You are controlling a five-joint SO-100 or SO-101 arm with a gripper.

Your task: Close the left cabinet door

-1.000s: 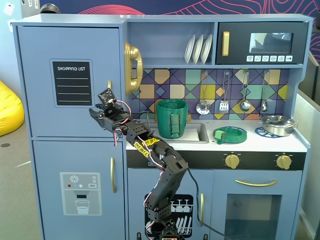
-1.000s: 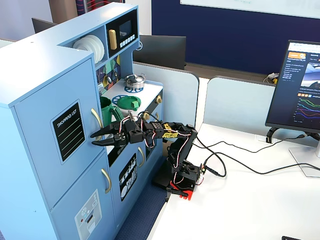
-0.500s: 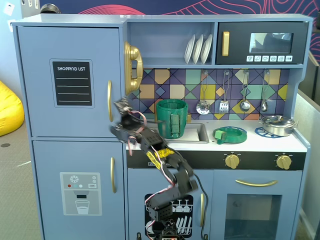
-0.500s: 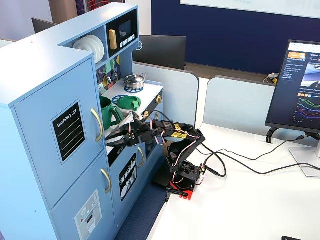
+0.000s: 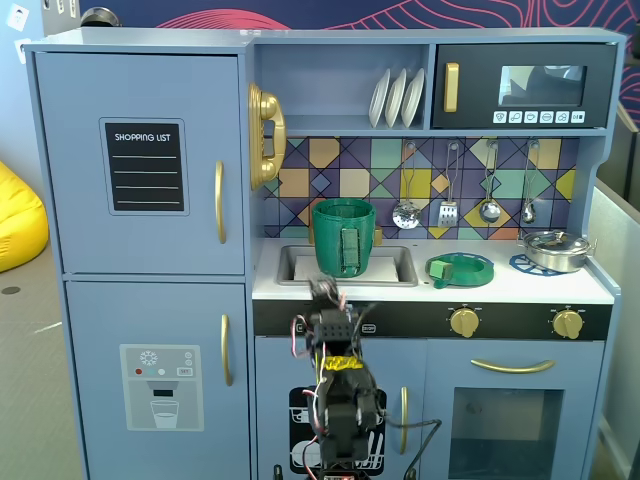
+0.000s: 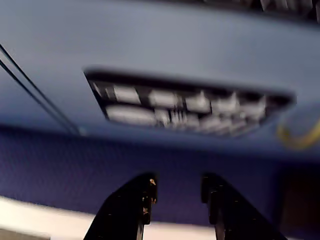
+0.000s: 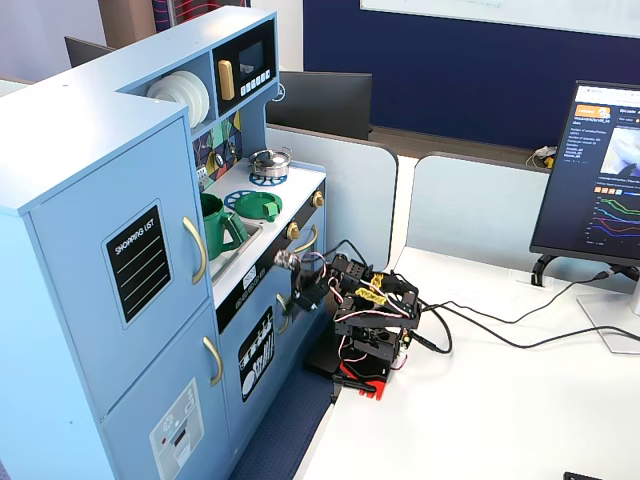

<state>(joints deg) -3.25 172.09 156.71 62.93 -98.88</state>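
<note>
The left cabinet door (image 5: pixel 140 165), with its black shopping-list label and gold handle (image 5: pixel 219 202), is seen lying flush in the upper left of the toy kitchen in both fixed views (image 7: pixel 120 270). The claw (image 6: pixel 176 192) is held low before the dark control strip under the sink, well apart from that door; in the wrist view its jaws are parted with nothing between them. A green pitcher (image 5: pixel 343 236) is seated in the sink.

My wrist view blurs the black panel with white icons (image 6: pixel 190 107) to unreadable; the gripper (image 6: pixel 177 192) is cropped at bottom.
</note>
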